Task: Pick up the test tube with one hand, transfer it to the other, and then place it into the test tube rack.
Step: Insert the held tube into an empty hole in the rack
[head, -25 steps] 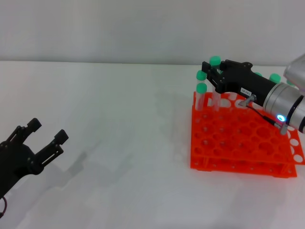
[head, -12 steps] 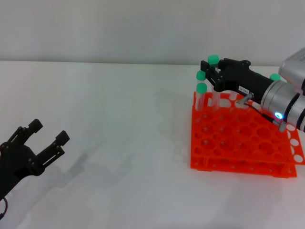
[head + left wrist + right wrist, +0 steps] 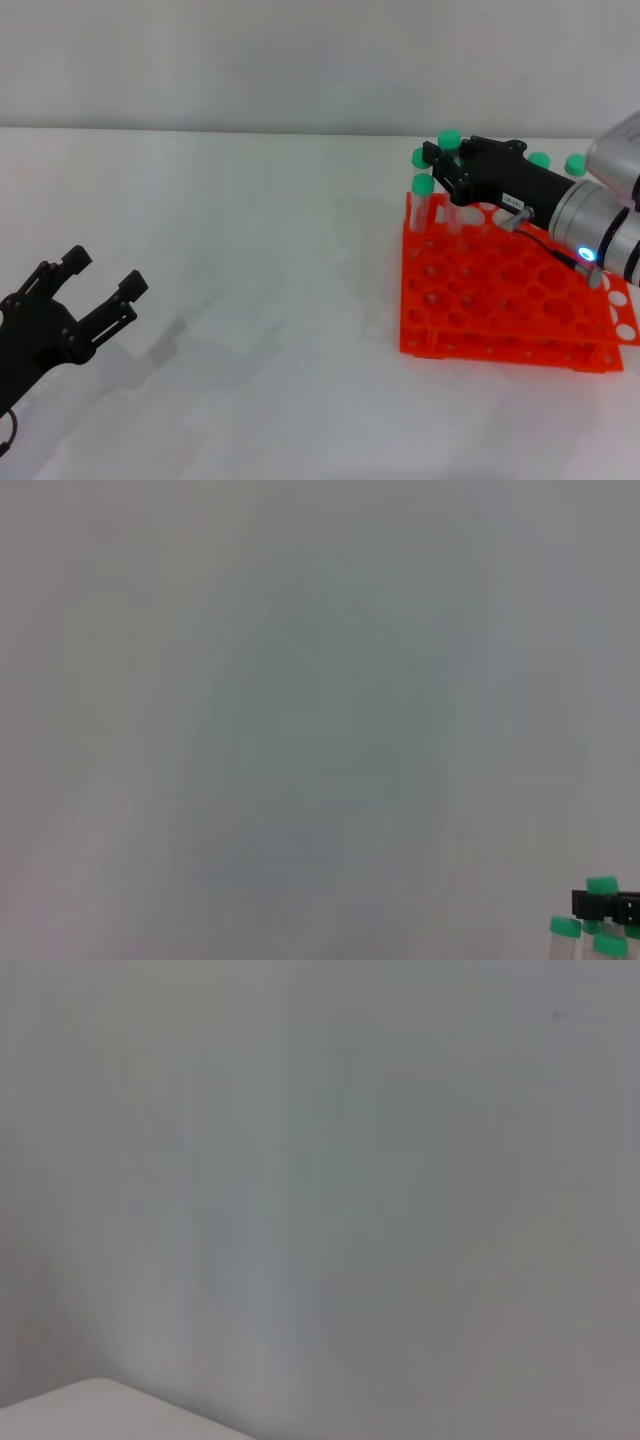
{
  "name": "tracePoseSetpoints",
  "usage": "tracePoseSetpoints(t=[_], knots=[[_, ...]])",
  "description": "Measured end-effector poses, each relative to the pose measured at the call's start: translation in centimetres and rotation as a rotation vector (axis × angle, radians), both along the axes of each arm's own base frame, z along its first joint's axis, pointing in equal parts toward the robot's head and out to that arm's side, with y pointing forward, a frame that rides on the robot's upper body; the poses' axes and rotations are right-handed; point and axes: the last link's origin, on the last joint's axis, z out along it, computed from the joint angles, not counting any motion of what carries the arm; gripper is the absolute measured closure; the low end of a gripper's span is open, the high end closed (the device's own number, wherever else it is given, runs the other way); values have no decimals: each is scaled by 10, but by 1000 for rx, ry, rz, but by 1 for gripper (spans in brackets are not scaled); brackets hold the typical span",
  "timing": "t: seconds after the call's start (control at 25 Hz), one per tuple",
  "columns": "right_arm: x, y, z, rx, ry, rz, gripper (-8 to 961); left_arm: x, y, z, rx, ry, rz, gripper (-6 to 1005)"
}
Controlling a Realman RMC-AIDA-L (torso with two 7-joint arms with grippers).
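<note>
The orange-red test tube rack [image 3: 500,290] stands on the white table at the right of the head view. My right gripper [image 3: 438,160], black with a blue wrist light, is over the rack's back left corner. It is shut on a clear test tube with a green cap [image 3: 449,138], held upright with its lower end at the rack's back row. Its cap and the black hand also show small in the left wrist view [image 3: 601,885]. My left gripper [image 3: 103,272] is open and empty, low at the near left of the table.
Other green-capped tubes stand in the rack's back row: two beside the held one [image 3: 423,185] and two farther right [image 3: 575,164]. The bare white table [image 3: 260,260] lies between the two arms. A pale wall is behind.
My right gripper has moved down a little with the tube, so its green cap sits lower over the rack's back row. The left gripper has barely moved.
</note>
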Motion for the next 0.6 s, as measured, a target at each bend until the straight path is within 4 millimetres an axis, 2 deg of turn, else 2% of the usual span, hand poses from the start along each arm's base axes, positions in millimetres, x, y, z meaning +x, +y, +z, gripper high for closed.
tracePoseSetpoints(t=[0.6], knots=[[5, -5, 3, 17, -5, 18, 682, 0, 1, 1, 1, 2, -2, 106]])
